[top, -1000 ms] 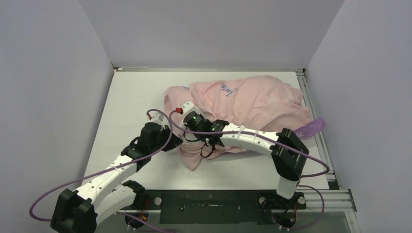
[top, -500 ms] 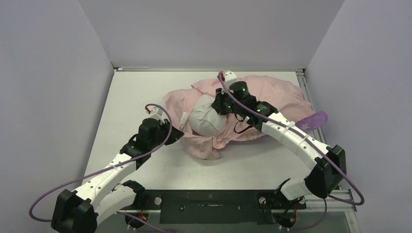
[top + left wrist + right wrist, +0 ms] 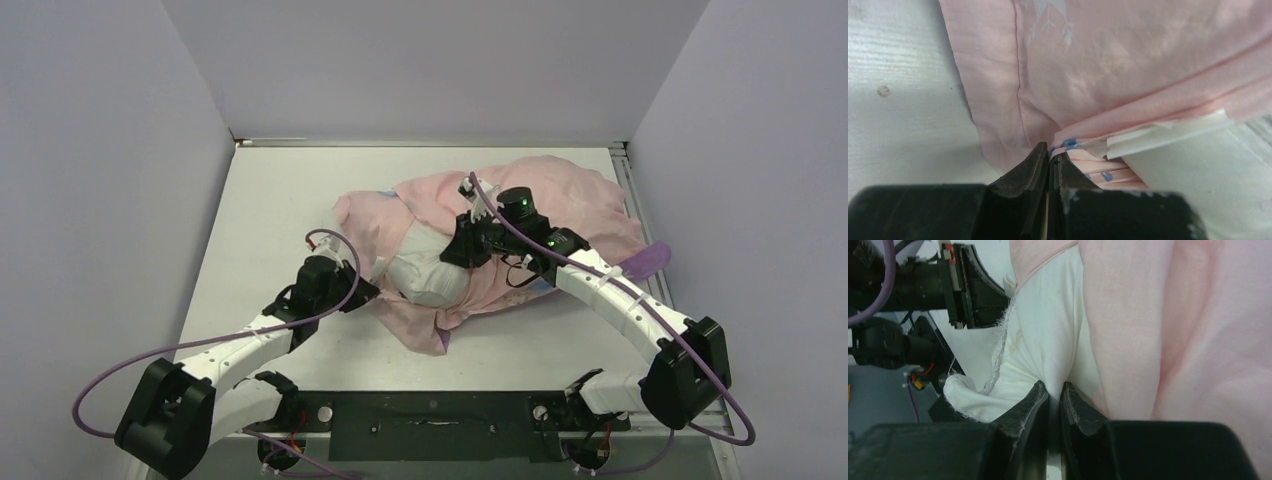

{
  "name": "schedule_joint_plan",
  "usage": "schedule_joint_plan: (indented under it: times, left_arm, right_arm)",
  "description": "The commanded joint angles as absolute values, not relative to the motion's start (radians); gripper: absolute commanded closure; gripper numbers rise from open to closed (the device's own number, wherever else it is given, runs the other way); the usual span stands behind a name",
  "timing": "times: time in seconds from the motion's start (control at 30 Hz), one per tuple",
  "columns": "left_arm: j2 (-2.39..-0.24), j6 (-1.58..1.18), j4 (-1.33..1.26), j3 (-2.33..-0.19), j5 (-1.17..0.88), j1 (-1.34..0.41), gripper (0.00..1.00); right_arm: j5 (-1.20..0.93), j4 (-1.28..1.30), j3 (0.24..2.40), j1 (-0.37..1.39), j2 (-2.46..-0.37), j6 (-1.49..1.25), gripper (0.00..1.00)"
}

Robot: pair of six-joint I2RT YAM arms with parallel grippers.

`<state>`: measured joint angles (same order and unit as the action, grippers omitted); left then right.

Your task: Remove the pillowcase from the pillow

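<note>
On the table (image 3: 260,200), the pillowcase (image 3: 560,195), pink side out, lies heaped from centre toward 2 o'clock over the pillow (image 3: 425,278), whose bare white end the right gripper (image 3: 1054,392) pinches tight, while the left gripper (image 3: 1049,159) at its 9 o'clock clamps the pillowcase's hem.

No words could be read. The pillowcase (image 3: 1128,65) carried only a snowflake print (image 3: 1050,15) and small blue marks (image 3: 1068,142), possibly lettering, folded beyond reading.
</note>
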<state>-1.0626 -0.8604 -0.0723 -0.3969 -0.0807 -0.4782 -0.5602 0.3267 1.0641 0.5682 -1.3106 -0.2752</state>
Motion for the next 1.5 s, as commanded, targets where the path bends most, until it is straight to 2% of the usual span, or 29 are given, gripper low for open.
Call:
schedule_joint_plan:
  times: [0.0, 0.07, 0.2, 0.27, 0.37, 0.5, 0.73, 1.1, 1.17, 1.33, 1.47]
  left_arm:
    - [-1.109, -0.856, -0.072, -0.361, -0.066, -0.446, 0.96]
    - [-1.093, -0.852, -0.058, -0.377, -0.072, -0.446, 0.87]
    - [-0.999, -0.793, 0.065, -0.478, -0.058, -0.448, 0.55]
    - [-0.952, -0.746, 0.127, -0.552, -0.043, -0.450, 0.42]
    - [-0.925, -0.672, 0.185, -0.665, -0.041, -0.462, 0.28]
    - [-0.968, -0.557, 0.230, -0.796, -0.014, -0.509, 0.19]
    - [-1.129, -0.396, 0.272, -0.973, 0.088, -0.594, 0.17]
    - [-1.336, -0.300, 0.269, -1.058, 0.216, -0.661, 0.17]
    - [-1.361, -0.301, 0.273, -1.066, 0.258, -0.660, 0.22]
    - [-1.389, -0.310, 0.279, -1.075, 0.346, -0.615, 0.47]
    - [-1.390, -0.327, 0.275, -1.056, 0.335, -0.518, 0.59]
  right_arm:
    - [-0.647, 0.407, 1.011, 0.556, -1.279, -0.149, 0.95]
    - [-0.639, 0.461, 0.995, 0.580, -1.315, -0.130, 0.95]
    - [-0.571, 0.496, 0.986, 0.639, -1.355, -0.132, 0.95]
    - [-0.539, 0.484, 0.987, 0.661, -1.354, -0.141, 0.95]
    - [-0.507, 0.474, 0.996, 0.681, -1.358, -0.148, 0.95]
    - [-0.485, 0.474, 1.004, 0.696, -1.366, -0.150, 0.95]
    - [-0.449, 0.488, 1.018, 0.713, -1.363, -0.148, 0.95]
    - [-0.396, 0.485, 1.015, 0.719, -1.335, -0.170, 0.95]
    - [-0.385, 0.490, 1.006, 0.718, -1.321, -0.173, 0.95]
    - [-0.330, 0.528, 0.994, 0.717, -1.297, -0.176, 0.95]
    - [-0.295, 0.547, 0.978, 0.703, -1.274, -0.187, 0.95]
